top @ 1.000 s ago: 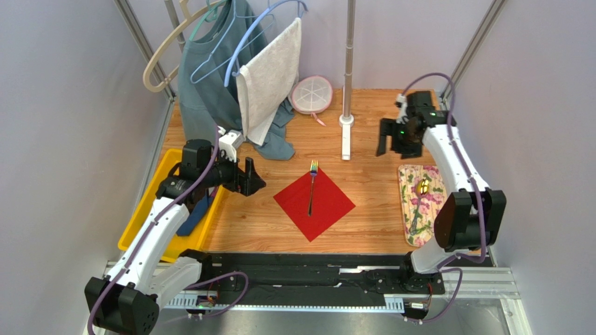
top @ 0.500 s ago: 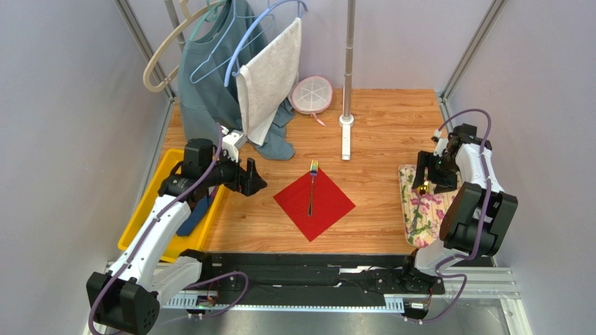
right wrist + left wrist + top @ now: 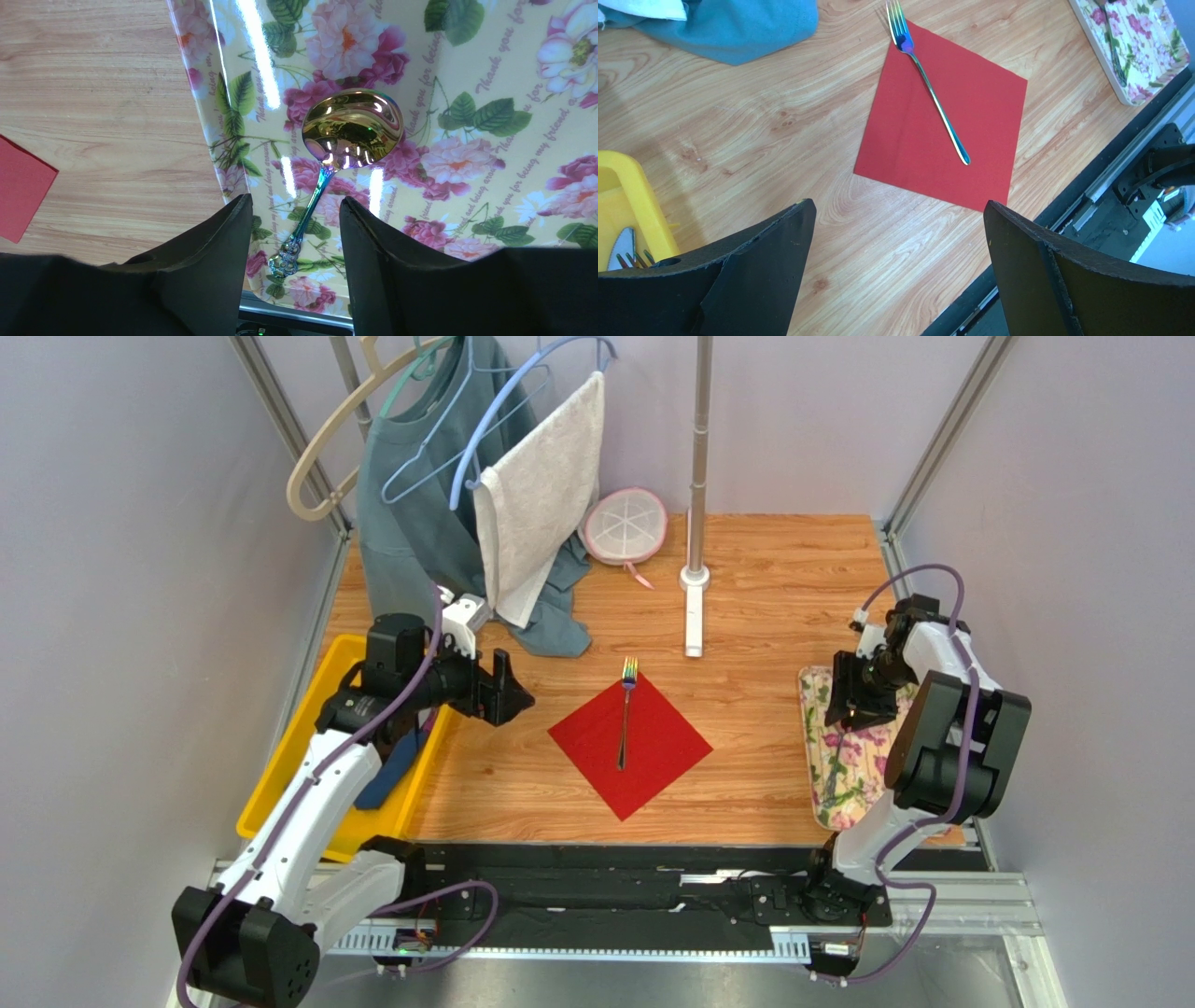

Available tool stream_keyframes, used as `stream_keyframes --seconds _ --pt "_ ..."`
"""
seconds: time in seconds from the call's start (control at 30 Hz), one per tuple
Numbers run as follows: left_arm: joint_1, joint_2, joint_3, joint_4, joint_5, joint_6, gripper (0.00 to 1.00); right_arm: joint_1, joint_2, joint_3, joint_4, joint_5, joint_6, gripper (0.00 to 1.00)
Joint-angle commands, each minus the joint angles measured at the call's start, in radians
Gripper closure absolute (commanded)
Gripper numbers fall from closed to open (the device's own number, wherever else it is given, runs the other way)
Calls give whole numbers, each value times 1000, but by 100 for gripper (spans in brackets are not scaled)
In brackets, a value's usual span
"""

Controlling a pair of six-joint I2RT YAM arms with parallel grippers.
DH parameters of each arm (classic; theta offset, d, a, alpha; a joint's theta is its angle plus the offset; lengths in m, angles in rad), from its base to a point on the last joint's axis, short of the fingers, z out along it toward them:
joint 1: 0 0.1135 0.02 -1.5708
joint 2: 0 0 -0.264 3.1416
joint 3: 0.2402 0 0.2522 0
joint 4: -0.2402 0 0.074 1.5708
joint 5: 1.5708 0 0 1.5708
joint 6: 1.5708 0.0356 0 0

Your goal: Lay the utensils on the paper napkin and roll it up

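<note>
Since the earlier frame my right arm has come back from the far side of the table and gone down over the floral tray (image 3: 491, 210), while my left arm has not moved. The step in hand, as I judge it, is picking up the second utensil. The fork (image 3: 928, 87) lies already on the red napkin (image 3: 913, 140), the spoon (image 3: 324, 175) not yet.

My right gripper (image 3: 295, 203) is half closed but grasps nothing so far. The spoon's thin handle runs between the two fingers with a gap on each side, and its gold bowl lies just ahead of the fingertips, flat on the tray.

The next move calls for closing fully on this handle. The fingers must keep low, or they may slip over it. Then comes a lift and a carry to the napkin, well apart on my left.

My left gripper (image 3: 898, 204) hangs spread wide and empty, napkin and fork ahead of it.
</note>
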Motion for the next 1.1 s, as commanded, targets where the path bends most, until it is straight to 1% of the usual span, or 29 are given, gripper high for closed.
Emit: stream_keyframes --seconds 0.0,0.2,0.23,0.33,0.37,0.4,0.47,0.53,0.57,0.6,0.7,0.83,0.93,1.03,1.07 --pt "4 -26 -13 71 -13 -44 1 -7 17 -27 54 11 3 51" --pt "4 -23 -10 74 -10 -55 1 -7 12 -107 126 65 8 53" --pt "4 -21 -10 76 -10 -53 1 -5 15 -116 130 74 8 57" --pt "4 -17 -10 77 -16 -56 1 -5 23 -139 150 83 8 59" --pt "4 -14 -12 77 -16 -58 1 -5 28 -142 152 85 9 64" --pt "4 -15 -13 79 -17 -55 1 -7 29 -147 158 85 12 65" --pt "4 -17 -18 82 -25 -53 1 -7 34 -142 161 86 15 76" --pt "4 -18 -21 83 -37 -53 1 -5 38 -130 169 89 31 85" --pt "4 -17 -23 83 -42 -53 1 -5 38 -121 169 88 37 95" --pt "4 -14 -23 83 -63 -61 1 -5 43 -111 166 88 47 100" --pt "4 2 -12 66 -91 -55 1 1 47 -35 125 67 58 100" --pt "4 8 -3 46 -89 -53 1 21 6 54 66 11 103 100" --pt "4 14 2 39 -92 -53 1 55 -26 119 2 -47 133 100" --pt "4 23 8 28 -100 -48 1 108 -49 168 -44 -110 198 100" --pt "4 28 10 25 -102 -48 1 148 -60 178 -50 -125 233 100"
